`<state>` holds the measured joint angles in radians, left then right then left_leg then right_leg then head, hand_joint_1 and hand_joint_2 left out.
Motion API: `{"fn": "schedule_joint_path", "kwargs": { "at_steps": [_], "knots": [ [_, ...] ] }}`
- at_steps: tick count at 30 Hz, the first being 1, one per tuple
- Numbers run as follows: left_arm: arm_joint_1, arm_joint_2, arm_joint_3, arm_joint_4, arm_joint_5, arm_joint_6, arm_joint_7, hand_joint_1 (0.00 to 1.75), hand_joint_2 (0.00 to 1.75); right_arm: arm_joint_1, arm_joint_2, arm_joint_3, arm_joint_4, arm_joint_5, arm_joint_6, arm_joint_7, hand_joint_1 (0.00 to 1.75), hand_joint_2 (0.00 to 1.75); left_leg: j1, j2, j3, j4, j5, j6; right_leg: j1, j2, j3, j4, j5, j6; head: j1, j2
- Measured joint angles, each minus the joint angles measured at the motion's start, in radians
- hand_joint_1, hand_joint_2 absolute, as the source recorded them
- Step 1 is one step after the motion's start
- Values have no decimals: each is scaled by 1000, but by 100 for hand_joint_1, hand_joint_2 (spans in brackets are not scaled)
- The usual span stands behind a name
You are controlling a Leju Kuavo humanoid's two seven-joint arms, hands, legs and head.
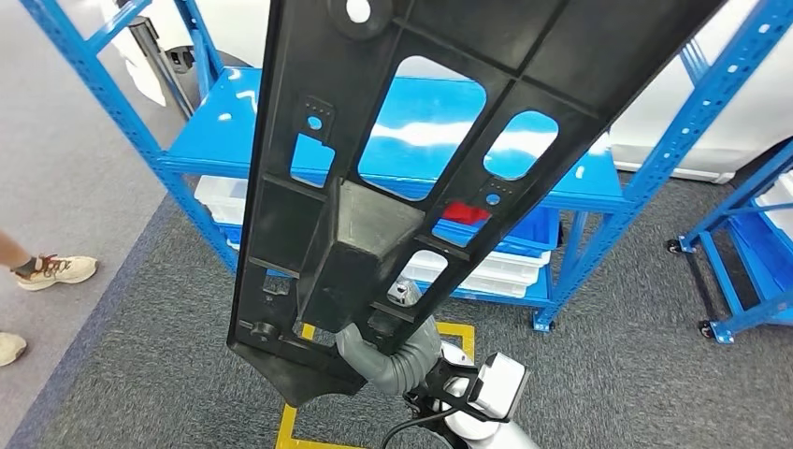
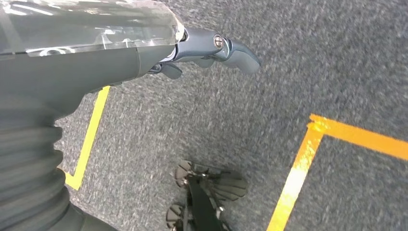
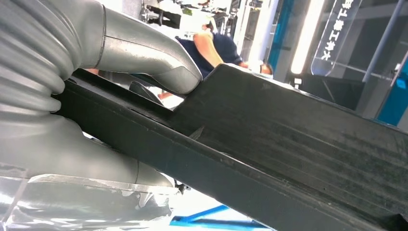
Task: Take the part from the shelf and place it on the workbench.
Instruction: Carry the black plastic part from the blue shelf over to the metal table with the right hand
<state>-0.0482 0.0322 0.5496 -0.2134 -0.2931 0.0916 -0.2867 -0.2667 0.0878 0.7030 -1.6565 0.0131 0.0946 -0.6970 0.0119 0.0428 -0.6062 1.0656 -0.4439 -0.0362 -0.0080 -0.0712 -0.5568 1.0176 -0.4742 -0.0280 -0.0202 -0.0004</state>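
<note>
Big black part [image 1: 411, 159] up close, off the blue shelf [image 1: 215, 150] already and lifted high in front of it. Left hand [image 2: 211, 48] hanging low over grey carpet [image 2: 308, 57], fingers [image 2: 240, 57] a little curled, holding nothing. Right hand [image 3: 86, 72] wrapped around the part's lower end, thumb pressed tight on its edge. Picking up looks done. Carrying and putting down on the worktop probably left to do.

One black part [image 1: 393, 140], two blue shelves [image 1: 215, 140]
</note>
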Motion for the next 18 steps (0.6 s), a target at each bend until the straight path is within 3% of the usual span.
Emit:
{"fn": "schedule_joint_path", "kwargs": {
  "at_steps": [2,4,6,9,10,11,12,13,15,17,18],
  "knots": [
    [-2,3,0,0,-10,7,6,0,175,0,-4,0,-13,0,-1,0,175,175,-9,21,26,-60,10,15,5,-15,1,0,-2,10,0,0],
    [0,5,0,0,-13,20,11,0,175,0,-8,-3,-29,-8,14,0,175,175,-11,2,23,-64,13,30,7,-30,2,-2,-3,22,0,0],
    [4,5,2,0,-12,32,15,0,175,1,-10,-9,-43,-18,38,0,175,175,-7,-17,23,-72,21,43,4,-9,-6,22,-25,32,0,0],
    [1,1,5,0,-12,36,18,0,175,15,-16,-26,-56,-22,72,-1,175,175,-6,-47,21,-76,26,55,1,54,-85,196,-119,35,0,0],
    [1,-1,6,0,-13,36,18,0,175,23,-19,-31,-58,-21,80,-1,175,175,-6,-60,20,-76,27,56,1,62,-113,254,-139,35,0,0],
    [2,-3,6,0,-13,40,18,0,175,32,-23,-35,-61,-20,86,0,175,175,-7,-73,20,-75,27,56,2,65,-128,281,-140,34,0,0],
    [3,-5,8,0,-15,46,16,0,175,38,-25,-38,-65,-18,91,0,175,175,-8,-86,19,-73,27,56,1,67,-124,269,-121,33,0,0],
    [5,-8,9,0,-19,56,13,0,175,44,-28,-41,-70,-16,93,0,175,175,-8,-99,20,-70,26,55,1,74,-102,220,-86,30,0,0],
    [5,-16,10,0,-32,67,9,0,175,53,-32,-47,-83,-11,93,0,175,175,-9,-125,16,-60,23,49,-2,112,-42,84,-20,25,0,0],
    [4,-23,10,0,-46,65,9,0,175,65,-36,-54,-96,-6,90,-1,175,175,-8,-146,7,-52,22,40,-4,142,-14,16,1,24,0,0],
    [5,-25,10,0,-51,58,10,0,175,71,-38,-56,-101,-2,88,-1,175,175,-6,-155,3,-51,23,34,-2,142,-14,13,-1,22,0,0]
  ]
}}
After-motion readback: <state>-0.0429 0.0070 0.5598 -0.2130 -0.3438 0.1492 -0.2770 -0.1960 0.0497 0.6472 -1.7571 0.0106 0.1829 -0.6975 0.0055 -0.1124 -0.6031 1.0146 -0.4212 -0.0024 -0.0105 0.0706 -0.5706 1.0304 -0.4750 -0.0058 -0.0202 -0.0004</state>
